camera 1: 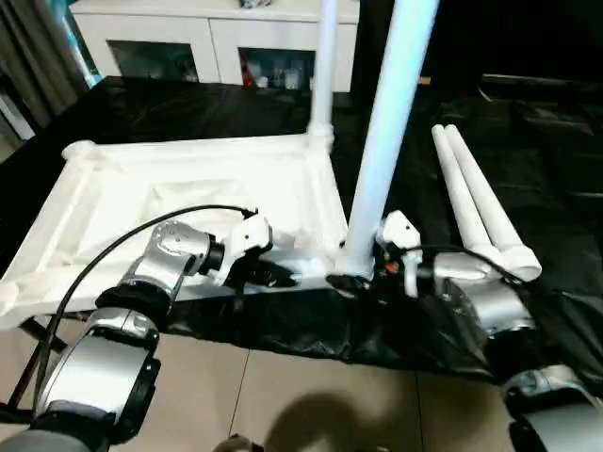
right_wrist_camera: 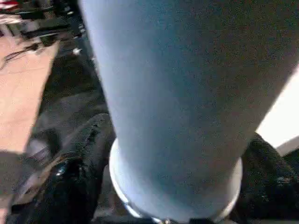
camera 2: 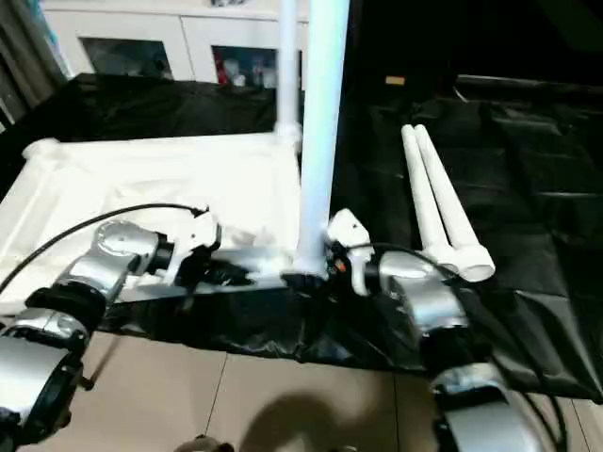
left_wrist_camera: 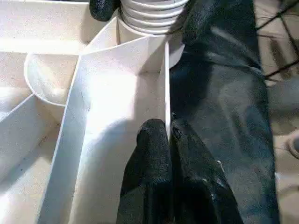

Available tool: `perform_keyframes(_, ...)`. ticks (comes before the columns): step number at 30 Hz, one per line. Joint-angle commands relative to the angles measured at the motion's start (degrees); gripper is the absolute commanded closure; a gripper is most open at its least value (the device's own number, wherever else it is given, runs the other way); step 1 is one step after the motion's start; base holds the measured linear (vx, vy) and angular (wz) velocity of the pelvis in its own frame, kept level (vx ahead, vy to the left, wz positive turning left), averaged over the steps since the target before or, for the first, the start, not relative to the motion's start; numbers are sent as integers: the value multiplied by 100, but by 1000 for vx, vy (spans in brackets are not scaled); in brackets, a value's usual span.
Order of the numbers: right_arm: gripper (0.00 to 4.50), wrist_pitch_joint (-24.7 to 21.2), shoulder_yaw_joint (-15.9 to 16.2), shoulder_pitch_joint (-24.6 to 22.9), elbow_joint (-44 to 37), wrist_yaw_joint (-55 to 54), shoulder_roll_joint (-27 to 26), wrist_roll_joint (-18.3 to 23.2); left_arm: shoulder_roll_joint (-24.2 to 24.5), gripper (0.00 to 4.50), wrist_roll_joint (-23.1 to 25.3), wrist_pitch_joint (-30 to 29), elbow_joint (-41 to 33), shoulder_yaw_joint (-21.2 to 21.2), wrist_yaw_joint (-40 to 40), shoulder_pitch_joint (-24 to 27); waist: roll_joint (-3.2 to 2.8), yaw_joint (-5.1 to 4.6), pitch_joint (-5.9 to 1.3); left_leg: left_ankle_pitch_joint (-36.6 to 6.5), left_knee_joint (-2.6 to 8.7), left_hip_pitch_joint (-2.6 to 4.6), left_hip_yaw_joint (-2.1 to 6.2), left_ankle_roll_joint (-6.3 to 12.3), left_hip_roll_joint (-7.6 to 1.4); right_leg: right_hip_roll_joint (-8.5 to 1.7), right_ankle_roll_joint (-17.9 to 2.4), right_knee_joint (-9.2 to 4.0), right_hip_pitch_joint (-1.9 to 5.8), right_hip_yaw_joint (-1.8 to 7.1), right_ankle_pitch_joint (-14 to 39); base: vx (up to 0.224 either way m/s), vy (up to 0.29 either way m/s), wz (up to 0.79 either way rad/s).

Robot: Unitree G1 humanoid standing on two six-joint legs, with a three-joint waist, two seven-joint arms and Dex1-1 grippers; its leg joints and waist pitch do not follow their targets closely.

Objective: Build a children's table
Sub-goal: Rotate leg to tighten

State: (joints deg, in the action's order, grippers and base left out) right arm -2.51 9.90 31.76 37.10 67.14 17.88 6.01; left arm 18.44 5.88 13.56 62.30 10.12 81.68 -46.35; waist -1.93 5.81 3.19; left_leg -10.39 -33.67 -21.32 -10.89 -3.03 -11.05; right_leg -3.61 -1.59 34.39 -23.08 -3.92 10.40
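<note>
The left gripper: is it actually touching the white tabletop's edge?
Touching. In the left wrist view the left gripper has its two black fingers pinched together on the thin upright rim of the tabletop.

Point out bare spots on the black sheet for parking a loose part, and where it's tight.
Free: black sheet right of the two loose legs, and the strip between the tabletop and cabinet. Crowded: the near corner, where the left gripper pinches the tabletop's rim and the right gripper straddles the standing leg.
</note>
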Motion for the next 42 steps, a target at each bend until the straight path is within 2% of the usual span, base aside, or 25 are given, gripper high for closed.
perform_keyframes(1, 133, -174, 329, -4, -222, 389, 2, 19, -122, 450, -75, 112, -113, 149, 278, -52, 88, 12, -403, -797, 349, 74, 88, 531, -281, -523, -1398, -345, 318, 283, 780, 0, 0, 0)
perform_keyframes(5, 162, -278, 332, 13, -249, 536, 42, 46, -109, 450, -52, 135, -65, 159, 304, -75, 95, 46, -407, -740, 339, 72, 84, 547, -278, -528, -1366, -347, 314, 280, 813, 0, 0, 0)
perform_keyframes(10, 171, -412, 288, -32, -264, 498, -44, 108, -161, 450, -93, 48, -57, 93, 212, -92, 114, 55, -407, -740, 340, 72, 82, 508, -274, -527, -1330, -348, 314, 279, 890, 0, 0, 0)
perform_keyframes(13, 172, -552, 166, -165, -390, 177, -212, 211, -254, 450, -120, -73, -38, -5, -117, -128, 116, 68, -407, -703, 342, 74, 86, 509, -276, -523, -1293, -345, 311, 278, 896, 0, 0, 0)
perform_keyframes(15, 173, -664, 55, -192, -399, -280, -343, 173, -325, 450, -109, -163, -15, -65, -465, -179, 122, 63, -395, -740, 348, 84, 81, 466, -279, -522, -1283, -360, 293, 280, 976, 0, 0, 0)
perform_keyframes(16, 173, -578, -9, -183, -337, -579, -428, 113, -361, 450, -89, -194, 9, -82, -641, -210, 119, 61, -389, -825, 353, 87, 86, 405, -270, -524, -1255, -377, 290, 277, 1156, 0, 0, 0)
perform_keyframes(18, 173, -351, -232, -76, 13, -1790, -728, -150, -482, 450, 71, -247, 99, -72, -1350, -319, 107, 28, -372, -986, 374, 117, 97, 229, -272, -539, -1162, -415, 247, 290, 1530, 0, 0, 0)
perform_keyframes(19, 173, -323, -366, -2, 225, -2434, -901, -248, -569, 450, 122, -369, 140, -76, -1659, -377, 114, 2, -356, -1121, 391, 125, 110, 104, -253, -548, -1081, -453, 251, 287, 1868, 0, 0, 0)
perform_keyframes(20, 173, -312, -380, 6, 247, -2500, -922, -254, -584, 450, 128, -379, 141, -76, -1698, -382, 118, -30, -353, -1176, 406, 140, 119, 9, -252, -542, -1035, -465, 248, 289, 2008, 0, 0, 0)
perform_keyframes(23, 174, -291, -635, 187, 667, -3716, -1293, -338, -875, 450, 180, -545, 155, -87, -2264, -457, 138, -82, -364, -1126, 394, 131, 111, 28, -236, -542, -1066, -463, 256, 303, 1813, 0, 0, 0)
perform_keyframes(24, 174, -260, -704, 250, 790, -4127, -1417, -384, -964, 450, 213, -563, 152, -78, -2458, -468, 98, -94, -372, -1083, 393, 123, 117, 24, -239, -543, -1095, -440, 259, 306, 1716, 0, 0, 0)
perform_keyframes(25, 174, -240, -760, 336, 936, -4495, -1537, -418, -1042, 450, 242, -584, 148, -62, -2602, -472, 115, -114, -374, -1031, 390, 126, 110, 30, -231, -517, -1108, -439, 253, 305, 1548, 0, 0, 0)
perform_keyframes(27, 174, -194, -811, 455, 1118, -4861, -1694, -462, -1136, 450, 280, -573, 159, -31, -2796, -469, 108, -114, -380, -997, 382, 125, 102, 54, -224, -523, -1147, -424, 257, 314, 1400, 0, 0, 0)
perform_keyframes(28, 174, 164, -720, 595, 1352, -5324, -1809, -750, -1224, 450, 342, -541, 189, 29, -2979, -459, 100, -99, -389, -945, 376, 112, 101, 87, -225, -526, -1162, -409, 270, 312, 1265, 0, 0, 0)
perform_keyframes(29, 174, 336, -670, 597, 1368, -5233, -1792, -802, -1233, 450, 340, -534, 193, 30, -2977, -453, 102, -107, -397, -895, 375, 106, 101, 88, -224, -521, -1184, -391, 276, 308, 1125, 0, 0, 0)
perform_keyframes(30, 119, 443, -641, 596, 1375, -5150, -1780, -824, -1239, 450, 337, -531, 194, 29, -2973, -448, 101, -94, -400, -883, 369, 112, 96, 109, -224, -520, -1194, -388, 279, 307, 1052, 0, 0, 0)
perform_keyframes(33, 103, 361, -975, 586, 1292, -4581, -1767, -319, -1169, 450, 335, -482, 142, 63, -2843, -384, 111, -84, -389, -915, 366, 92, 88, 278, -225, -516, -1263, -365, 313, 303, 854, 0, 0, 0)
perform_keyframes(35, 64, 385, -1032, 587, 1259, -4394, -1719, -216, -1119, 450, 307, -464, 110, 47, -2723, -355, 115, -85, -389, -952, 365, 93, 83, 331, -235, -518, -1281, -368, 315, 299, 878, 0, 0, 0)
perform_keyframes(39, 58, 445, -822, 496, 1094, -3494, -1413, -177, -918, 450, 246, -279, 23, 65, -2194, -258, 110, -64, -395, -903, 352, 81, 73, 379, -239, -516, -1323, -353, 330, 286, 831, 0, 0, 0)
perform_keyframes(40, 58, 466, -702, 417, 961, -2982, -1239, -122, -822, 450, 191, -221, 4, 66, -1913, -226, 115, -49, -400, -828, 345, 67, 72, 435, -246, -518, -1343, -335, 343, 285, 679, 0, 0, 0)
perform_keyframes(42, 58, 506, -663, 394, 935, -2763, -1170, -112, -783, 450, 165, -213, -1, 65, -1787, -216, 121, -41, -411, -776, 327, 62, 65, 523, -249, -512, -1399, -307, 341, 280, 482, 0, 0, 0)
